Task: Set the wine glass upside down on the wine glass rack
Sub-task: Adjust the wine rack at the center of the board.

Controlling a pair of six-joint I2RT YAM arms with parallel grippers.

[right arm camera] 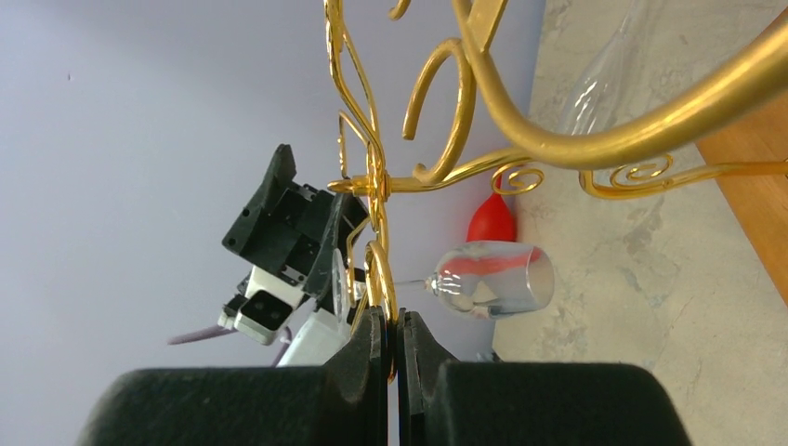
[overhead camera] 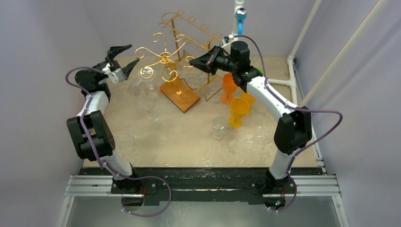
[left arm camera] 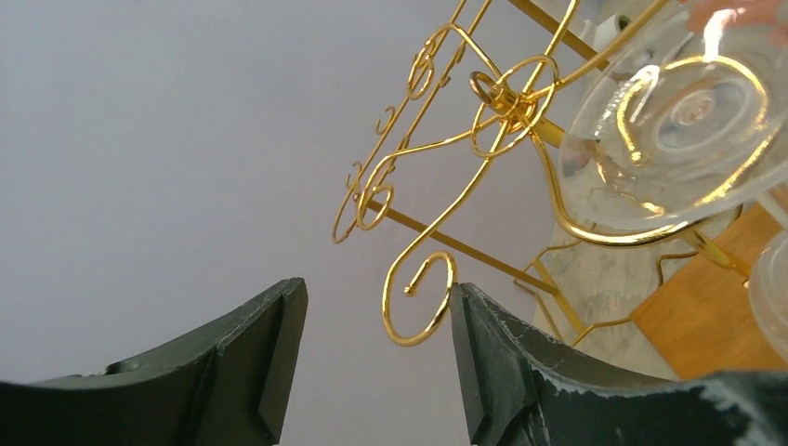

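the clear wine glass (overhead camera: 144, 80) (left arm camera: 683, 111) (right arm camera: 492, 279) hangs upside down on the left end of the gold wire wine glass rack (overhead camera: 165, 57) (left arm camera: 506, 98) (right arm camera: 595, 139), its round foot resting in a curled loop and its bowl below, over the back left part of the table (overhead camera: 165, 137). the left gripper (overhead camera: 134, 53) (left arm camera: 376, 293) is just beside the glass on its left, not touching it, with its jaws apart and nothing between them; in the left wrist view only a gold curl of the rack shows past the gap. the rack stands on a wooden base (overhead camera: 182, 94) near the middle of the table's back edge. the right gripper (overhead camera: 191, 61) (right arm camera: 390, 321) meets the rack from the right, its fingers clenched on a thin gold loop of the wire, as the right wrist view shows. to the right of the rack, toward the table's right edge, stand orange glasses (overhead camera: 229, 85), one of them partly hidden behind the right arm, and a small clear tumbler (overhead camera: 219, 126) sits nearer the front, well apart from the rack.
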